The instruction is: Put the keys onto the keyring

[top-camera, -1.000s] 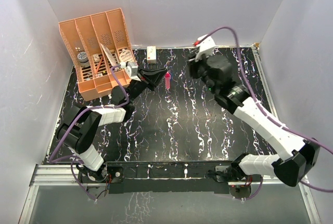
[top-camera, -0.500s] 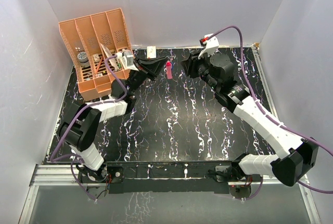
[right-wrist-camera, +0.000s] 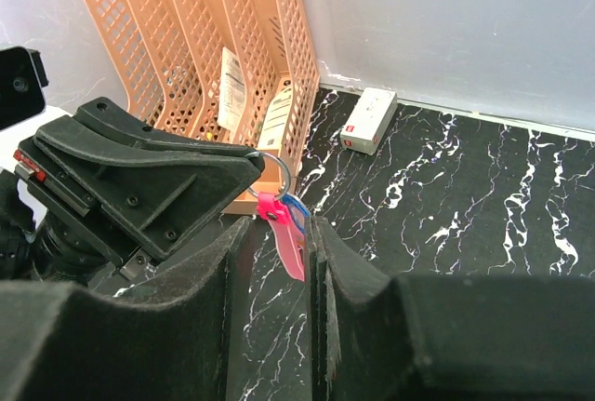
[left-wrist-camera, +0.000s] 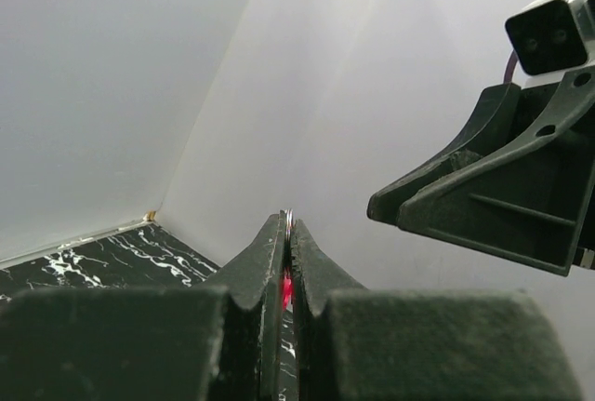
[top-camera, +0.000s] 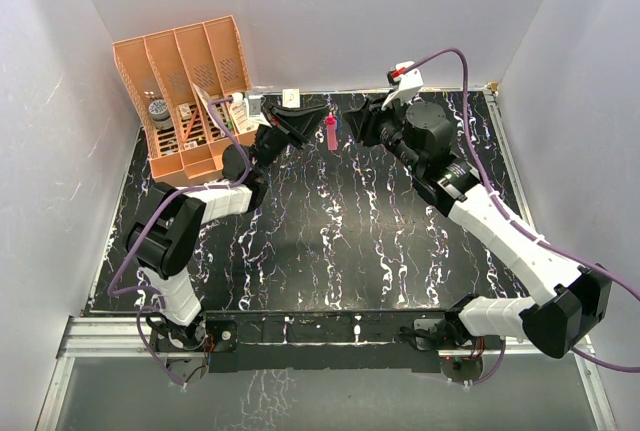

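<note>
Left gripper (left-wrist-camera: 286,233) is closed on the keyring (right-wrist-camera: 286,236), pinching the metal ring at its top. From the left wrist camera I see only the ring's thin edge and a red glint between the pressed fingers.

Right gripper (right-wrist-camera: 279,233) has its fingers apart, still short of the hanging pink loop. I see no contact and nothing held.

Location: the keyring is in the air above the back of the table (top-camera: 330,251), at about 12 o'clock from the bases. It sits between the two grippers, with the orange rack (right-wrist-camera: 251,38) off at 10 o'clock.

Orientation: in the right wrist view the long axis runs from 12 o'clock to about 5 o'clock. The ring end is up in the left fingers and the free pink end points down at the table. In the top view it reads 12 to 6.

A blue sliver shows just behind the loop, probably the blue key (right-wrist-camera: 300,207). I cannot find the silvery key.

Risks, as I judge them:
- The left pinch covers only a thin ring edge, so a sideways nudge from the right fingers could twist it out and drop everything.
- The loop hangs free, so any swing spoils alignment.
- The fingers are close together, so closing in further may make them collide.
</note>
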Robot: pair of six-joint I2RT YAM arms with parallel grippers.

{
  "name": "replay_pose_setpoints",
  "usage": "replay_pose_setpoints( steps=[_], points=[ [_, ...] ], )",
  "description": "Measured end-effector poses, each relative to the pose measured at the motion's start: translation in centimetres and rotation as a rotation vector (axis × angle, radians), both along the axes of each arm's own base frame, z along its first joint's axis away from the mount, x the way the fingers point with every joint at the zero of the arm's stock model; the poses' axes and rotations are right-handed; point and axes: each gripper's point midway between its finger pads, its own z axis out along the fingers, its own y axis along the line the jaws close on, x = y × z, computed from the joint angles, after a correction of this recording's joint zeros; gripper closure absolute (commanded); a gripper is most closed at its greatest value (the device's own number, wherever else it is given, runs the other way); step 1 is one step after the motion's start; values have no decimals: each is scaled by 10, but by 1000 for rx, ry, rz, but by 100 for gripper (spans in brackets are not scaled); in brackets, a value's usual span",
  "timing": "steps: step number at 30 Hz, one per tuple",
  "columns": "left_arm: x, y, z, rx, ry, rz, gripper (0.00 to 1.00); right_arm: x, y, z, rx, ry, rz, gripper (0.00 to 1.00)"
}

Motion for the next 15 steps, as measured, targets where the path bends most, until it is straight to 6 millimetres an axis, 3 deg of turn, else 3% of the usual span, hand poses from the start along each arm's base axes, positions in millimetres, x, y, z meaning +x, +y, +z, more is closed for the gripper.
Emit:
replay_pose_setpoints(
  steps=[10, 15],
  points=[
    [-1, -2, 19, -59, 16, -47, 100, 9, -1, -9, 35, 43, -13, 74],
    [0, -4, 16, -69, 41, -70, 100, 13, -1, -12, 49, 60, -13, 74]
  ],
)
